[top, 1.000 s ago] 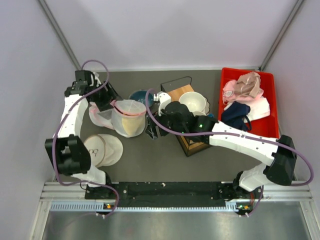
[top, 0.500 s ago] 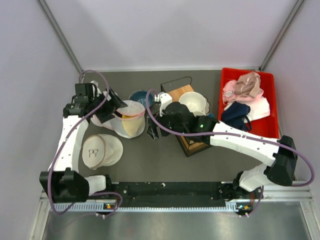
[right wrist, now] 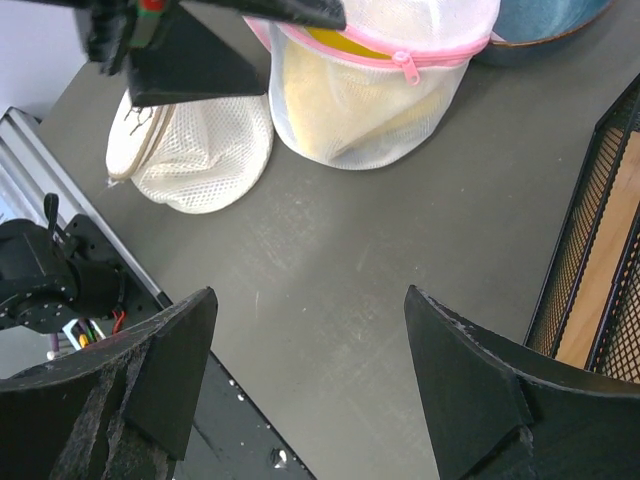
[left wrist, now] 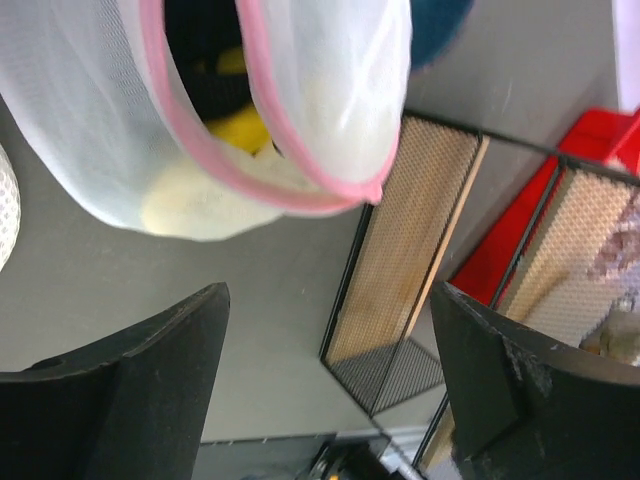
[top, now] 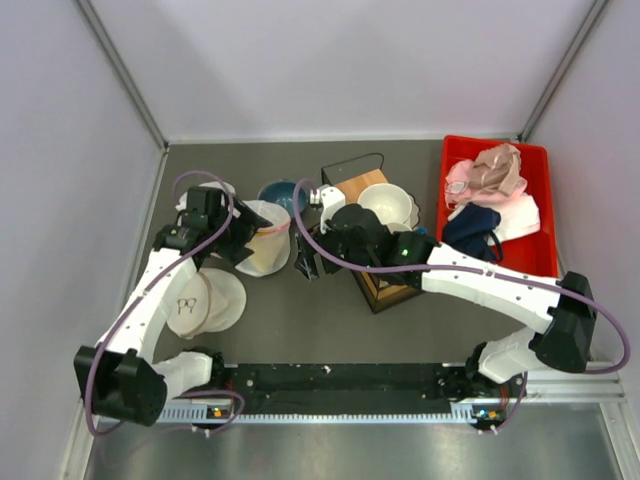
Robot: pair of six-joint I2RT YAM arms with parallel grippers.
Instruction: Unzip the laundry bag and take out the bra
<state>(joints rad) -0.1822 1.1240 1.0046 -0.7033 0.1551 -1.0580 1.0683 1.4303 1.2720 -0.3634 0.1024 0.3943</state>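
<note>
The laundry bag (top: 264, 236), a white mesh dome with pink zipper trim, stands left of the table's centre. In the left wrist view the laundry bag (left wrist: 300, 110) gapes along its pink trim, and the yellow bra (left wrist: 240, 130) shows inside. Yellow of the bra (right wrist: 340, 42) also shows under the trim in the right wrist view, beside the pink zipper pull (right wrist: 405, 65). My left gripper (top: 243, 248) (left wrist: 330, 290) is open at the bag's left side, holding nothing. My right gripper (top: 308, 262) (right wrist: 310, 295) is open over bare table just right of the bag.
A flatter white round bag (top: 205, 300) lies near the front left. A blue bowl (top: 280, 192) sits behind the laundry bag. A black wire rack (top: 385, 285) with a white bowl (top: 388, 205) stands at centre. A red bin (top: 540, 250) of garments is at the right.
My left arm has swung from the table's back left corner forward and right, up against the bag. The mesh that lay spread to the bag's left now shows behind my left gripper. The right arm has barely moved.
</note>
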